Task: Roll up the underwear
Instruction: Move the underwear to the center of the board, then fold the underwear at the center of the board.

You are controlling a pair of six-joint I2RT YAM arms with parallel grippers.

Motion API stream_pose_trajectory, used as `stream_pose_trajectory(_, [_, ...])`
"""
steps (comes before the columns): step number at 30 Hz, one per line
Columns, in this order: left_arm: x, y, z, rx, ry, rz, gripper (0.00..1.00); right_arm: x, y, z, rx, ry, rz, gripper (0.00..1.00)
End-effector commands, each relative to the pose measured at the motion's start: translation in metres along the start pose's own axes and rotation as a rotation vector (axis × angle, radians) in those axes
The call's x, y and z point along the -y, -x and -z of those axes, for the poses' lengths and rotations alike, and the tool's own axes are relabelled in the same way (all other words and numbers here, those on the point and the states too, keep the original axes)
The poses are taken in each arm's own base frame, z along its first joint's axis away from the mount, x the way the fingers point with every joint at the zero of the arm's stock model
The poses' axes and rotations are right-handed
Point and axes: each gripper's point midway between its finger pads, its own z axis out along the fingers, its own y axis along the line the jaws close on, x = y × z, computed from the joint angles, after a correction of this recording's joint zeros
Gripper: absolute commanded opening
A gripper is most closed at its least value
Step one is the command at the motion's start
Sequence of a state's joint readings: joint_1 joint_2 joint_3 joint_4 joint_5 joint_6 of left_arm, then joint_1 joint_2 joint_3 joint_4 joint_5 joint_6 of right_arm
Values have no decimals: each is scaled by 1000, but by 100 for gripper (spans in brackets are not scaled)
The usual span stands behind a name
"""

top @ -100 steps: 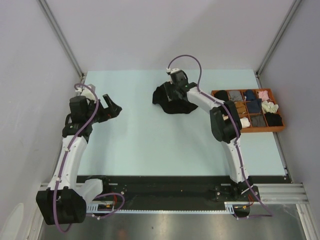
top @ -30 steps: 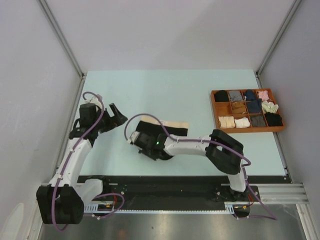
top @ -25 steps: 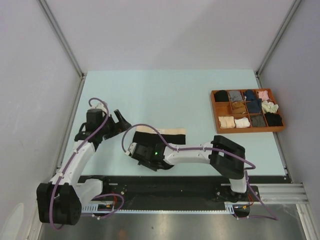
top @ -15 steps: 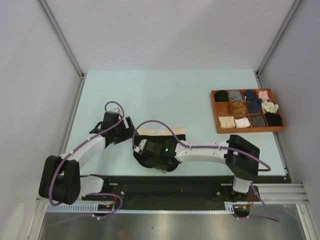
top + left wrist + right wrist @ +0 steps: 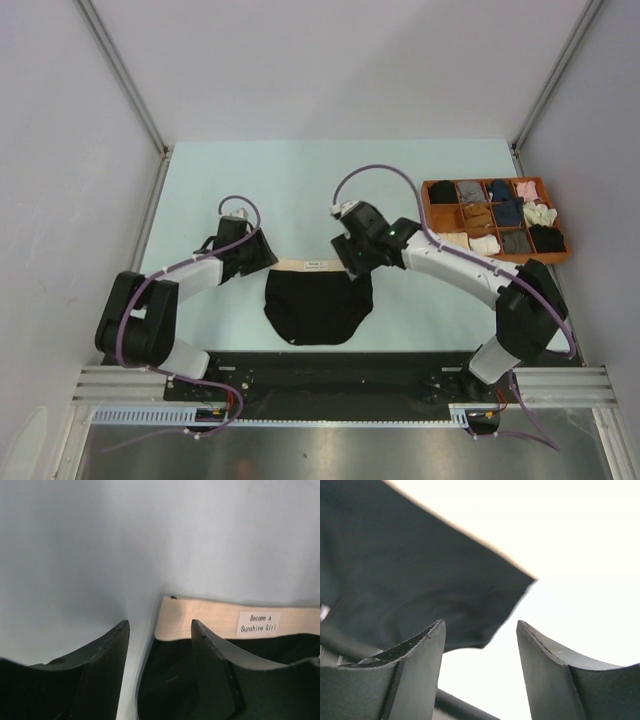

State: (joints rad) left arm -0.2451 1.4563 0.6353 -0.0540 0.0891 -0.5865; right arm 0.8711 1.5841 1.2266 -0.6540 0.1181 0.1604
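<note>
At black briefs' (image 5: pixel 318 305) waistband (image 5: pixel 312 264), left arm (image 5: pixel 190 270) and right arm (image 5: pixel 455 265) reach low, jaws parted.

underwear (image 5: pixel 318 305) lies flat on the tabletop (image 5: pixel 300 190), centre, close to the near edge, between the two arms. waistband (image 5: pixel 295 264) is on the far side, narrow end toward the bases. left gripper (image 5: pixel 262 255) sits at the waistband's left corner, jaws apart and straddling it: one finger over fabric, the other over bare tabletop. right gripper (image 5: pixel 352 262) sits at the right corner, jaws apart, fabric corner just ahead of them. tray (image 5: pixel 480 180) is well off to the right by the tabletop's right edge, with rolled items in its compartments.
</note>
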Motion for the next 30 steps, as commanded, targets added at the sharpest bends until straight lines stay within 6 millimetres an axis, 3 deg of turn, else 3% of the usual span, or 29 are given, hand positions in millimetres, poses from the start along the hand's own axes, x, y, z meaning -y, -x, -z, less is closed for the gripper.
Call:
stream_pose_trajectory(1, [8, 2, -15, -16, -18, -10, 55, 33, 17, -10, 33, -31, -187, 62])
stream_pose_trajectory(2, [10, 2, -16, -20, -23, -13, 54, 47, 18, -17, 31, -44, -226, 62])
stream_pose_trajectory(6, [7, -5, -22, -51, -6, -16, 40, 69, 21, -33, 17, 17, -323, 61])
stream_pose_trajectory(10, [2, -11, -23, -65, 14, -19, 35, 72, 19, -46, -5, 85, -356, 60])
stream_pose_trajectory(17, [8, -17, -21, -79, -10, -21, 22, 77, -4, -70, -99, 95, -385, 59])
stream_pose_trajectory(18, [7, -17, -21, -79, -7, -22, 16, 77, -5, -71, -99, 98, -388, 59])
stream_pose_trajectory(22, [8, -15, -18, -69, -9, -24, 7, 78, -11, -83, -125, 112, -406, 57])
stream_pose_trajectory(28, [6, -10, -9, -35, 6, -24, 0, 75, -19, -95, -157, 151, -404, 47])
stream_pose_trajectory(30, [6, -8, -5, -20, 6, -22, 0, 75, -21, -97, -163, 153, -408, 38])
